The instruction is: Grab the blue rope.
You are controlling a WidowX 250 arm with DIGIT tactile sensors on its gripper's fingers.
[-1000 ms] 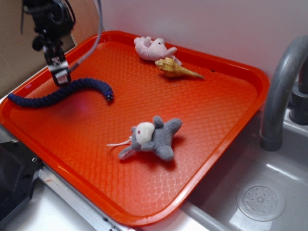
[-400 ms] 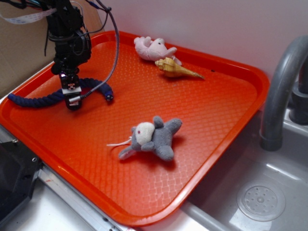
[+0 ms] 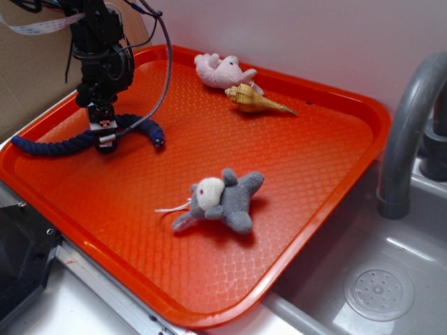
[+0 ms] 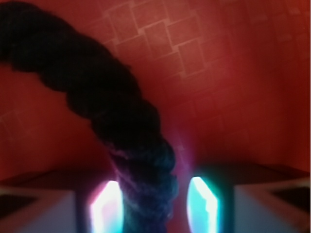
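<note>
The blue rope (image 3: 43, 145) lies curved along the left side of the orange tray (image 3: 300, 167), its dark capped end pointing toward the tray's middle. My gripper (image 3: 105, 144) is down at the rope's middle and straddles it. In the wrist view the dark twisted blue rope (image 4: 97, 82) runs between my gripper (image 4: 154, 204) fingers. The left pad (image 4: 104, 206) is close against the rope, while a gap of red tray shows before the right pad (image 4: 204, 201). The jaws stand open around the rope.
A grey plush toy (image 3: 225, 200) lies in the middle of the tray. At the far rim lie a pink plush toy (image 3: 222, 70) and a tan seashell (image 3: 255, 100). A grey faucet (image 3: 406, 132) and a sink (image 3: 380, 289) are to the right.
The arm has come down from above the rope until its fingers straddle the rope's middle. The rope and the toys have not moved.
</note>
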